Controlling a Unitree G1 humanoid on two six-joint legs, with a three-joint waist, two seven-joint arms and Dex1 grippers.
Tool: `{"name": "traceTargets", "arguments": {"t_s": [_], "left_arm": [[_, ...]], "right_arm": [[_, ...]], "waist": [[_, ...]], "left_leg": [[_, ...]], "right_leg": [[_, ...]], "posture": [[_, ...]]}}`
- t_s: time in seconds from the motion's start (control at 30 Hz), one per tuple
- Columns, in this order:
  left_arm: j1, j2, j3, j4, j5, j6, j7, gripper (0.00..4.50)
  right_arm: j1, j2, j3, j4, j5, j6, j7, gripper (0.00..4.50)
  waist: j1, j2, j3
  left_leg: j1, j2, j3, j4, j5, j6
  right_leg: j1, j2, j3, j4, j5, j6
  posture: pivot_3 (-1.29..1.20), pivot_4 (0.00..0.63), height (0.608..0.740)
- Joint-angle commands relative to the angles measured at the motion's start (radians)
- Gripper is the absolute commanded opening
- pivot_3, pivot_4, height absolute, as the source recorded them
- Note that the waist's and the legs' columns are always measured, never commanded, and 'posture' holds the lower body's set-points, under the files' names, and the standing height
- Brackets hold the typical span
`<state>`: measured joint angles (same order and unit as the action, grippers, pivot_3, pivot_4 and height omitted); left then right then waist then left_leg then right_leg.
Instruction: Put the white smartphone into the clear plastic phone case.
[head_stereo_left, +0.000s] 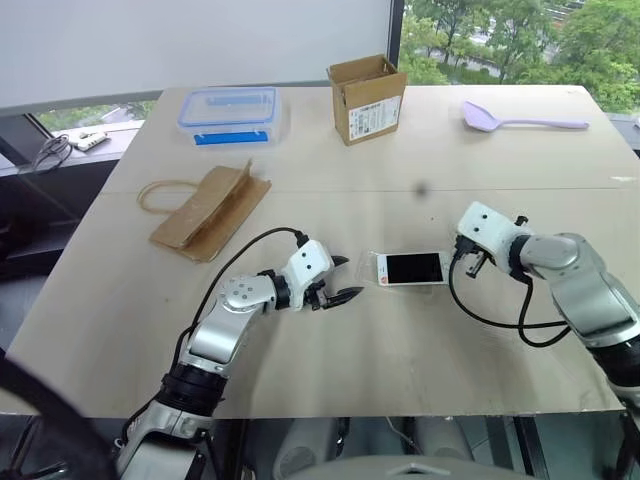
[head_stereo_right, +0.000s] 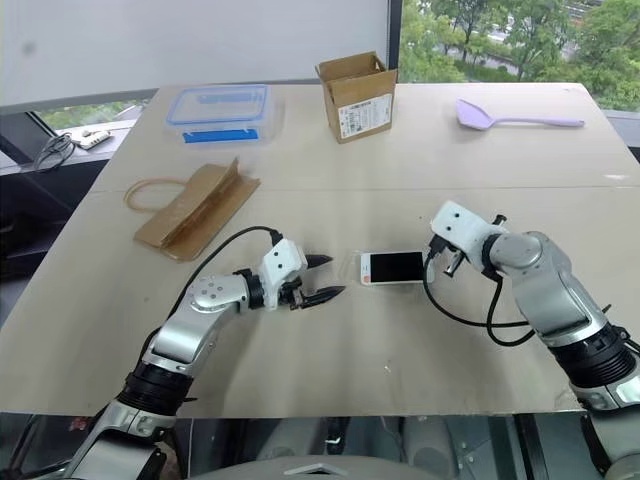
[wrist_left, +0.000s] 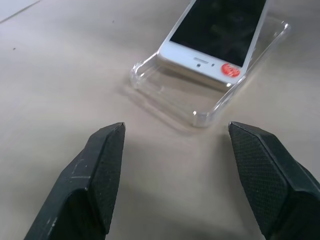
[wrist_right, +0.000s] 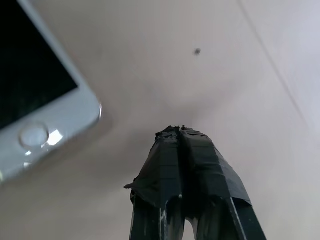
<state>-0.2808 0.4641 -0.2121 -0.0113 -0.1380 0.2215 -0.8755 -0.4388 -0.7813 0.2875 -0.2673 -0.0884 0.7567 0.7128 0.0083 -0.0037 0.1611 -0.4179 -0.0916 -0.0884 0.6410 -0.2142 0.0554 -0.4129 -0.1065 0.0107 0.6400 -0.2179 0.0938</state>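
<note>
Head view: the phone (head_stereo_left: 411, 268) lies screen-up at mid-table, in the case (head_stereo_left: 375, 268) but not home, with a strip of clear shell poking out toward the left gripper (head_stereo_left: 338, 281). That gripper hangs near the case's end, jaws apart. The right gripper (head_stereo_left: 465, 262) sits just off the phone's other end, fingers pressed together.

Left wrist view: phone (wrist_left: 220, 30) lifted at this end, case (wrist_left: 175, 95) bare beneath it. A push here might just slide both along the table (wrist_left: 60, 65).

Right wrist view: closed tips (wrist_right: 180, 137) beside the phone's corner (wrist_right: 45, 115), apart from it. Prodding off-centre could spin the phone out.
</note>
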Motion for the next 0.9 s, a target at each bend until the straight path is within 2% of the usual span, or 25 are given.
{"name": "traceTargets", "arguments": {"t_s": [0.03,0.37,0.9], "left_arm": [[0.005,-0.001,-0.007,-0.012,0.006,-0.008,0.003,3.36],[0.018,-0.016,-0.041,-0.018,0.01,-0.013,-0.006,3.36],[0.022,-0.031,-0.055,-0.015,0.004,-0.001,-0.009,3.36]], "right_arm": [[0.021,-0.01,-0.014,-0.079,0.032,-0.023,0.05,0.02],[0.089,-0.039,-0.025,-0.243,0.085,0.019,0.122,0.02],[0.118,-0.053,-0.012,-0.358,0.159,0.069,0.17,0.02]], "waist": [[0.002,0.0,0.0],[0.006,0.0,0.0],[0.007,0.0,0.0]], "left_leg": [[0.0,0.0,0.0,0.0,0.0,0.0],[0.0,0.0,0.0,0.0,0.0,0.0],[0.0,0.0,0.0,0.0,0.0,0.0]], "right_leg": [[0.0,0.0,0.0,0.0,0.0,0.0],[0.0,0.0,0.0,-0.001,0.0,0.0],[0.0,-0.001,0.0,-0.001,0.0,0.0]], "posture": [[0.0,0.15,0.74],[0.0,0.15,0.74],[0.0,0.15,0.74]]}}
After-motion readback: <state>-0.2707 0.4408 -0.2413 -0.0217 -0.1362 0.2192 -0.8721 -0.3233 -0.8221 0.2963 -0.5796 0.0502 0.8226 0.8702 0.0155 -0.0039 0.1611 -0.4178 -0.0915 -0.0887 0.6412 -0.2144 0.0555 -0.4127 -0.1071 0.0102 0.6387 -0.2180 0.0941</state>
